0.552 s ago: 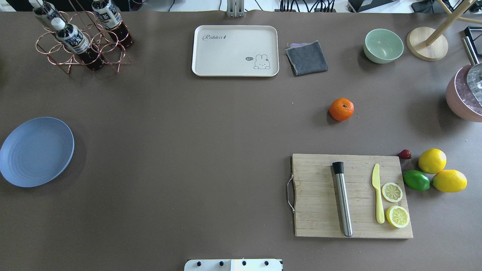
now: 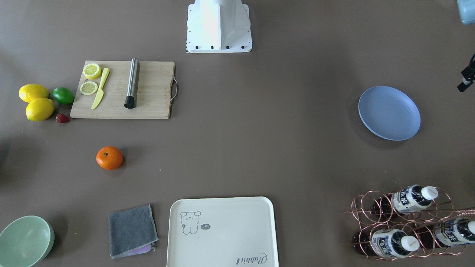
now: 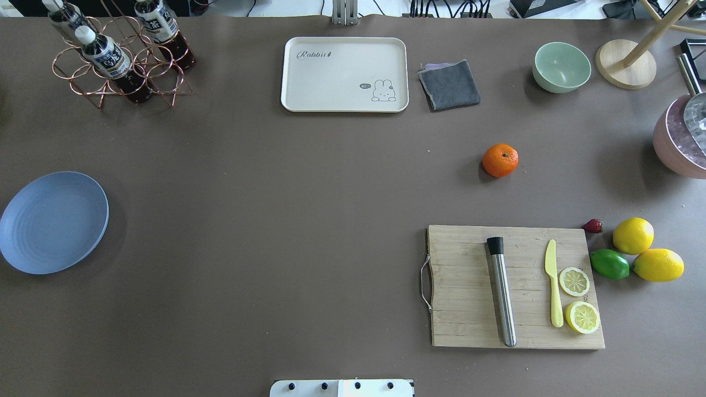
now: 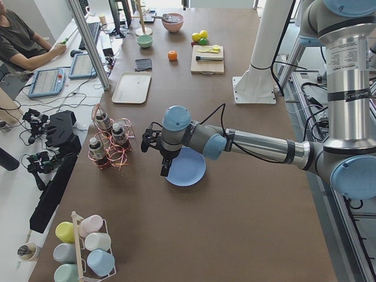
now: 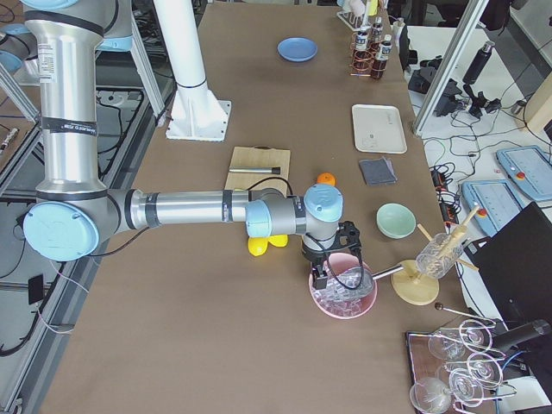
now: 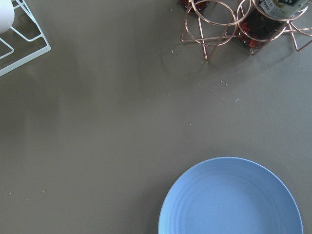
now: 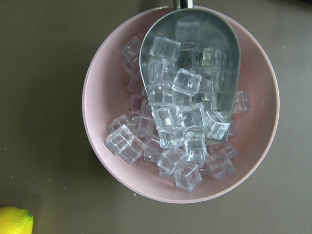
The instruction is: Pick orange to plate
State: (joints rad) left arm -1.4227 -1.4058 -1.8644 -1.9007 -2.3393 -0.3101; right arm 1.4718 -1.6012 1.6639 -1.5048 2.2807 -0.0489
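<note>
The orange [image 3: 500,160] lies alone on the brown table, right of centre, beyond the cutting board; it also shows in the front view [image 2: 109,158]. The blue plate [image 3: 53,221] sits bare at the far left edge, and the left wrist view catches it low and to the right [image 6: 231,197]. My left gripper [image 4: 166,169] hangs above the plate's edge, empty but seen only from the side, so I cannot tell whether it is open or closed. My right gripper [image 5: 321,276] hovers over a pink bowl of ice cubes [image 7: 180,105], well away from the orange; it is empty too, and I cannot tell whether it is open or closed either.
A wooden cutting board [image 3: 469,309] carries a metal muddler, a yellow knife and lemon halves. Two lemons [image 3: 633,235], a lime [image 3: 609,264] and a strawberry lie to its right. At the back stand a cream tray [image 3: 345,74], grey cloth, green bowl [image 3: 561,66] and bottle rack [image 3: 118,55].
</note>
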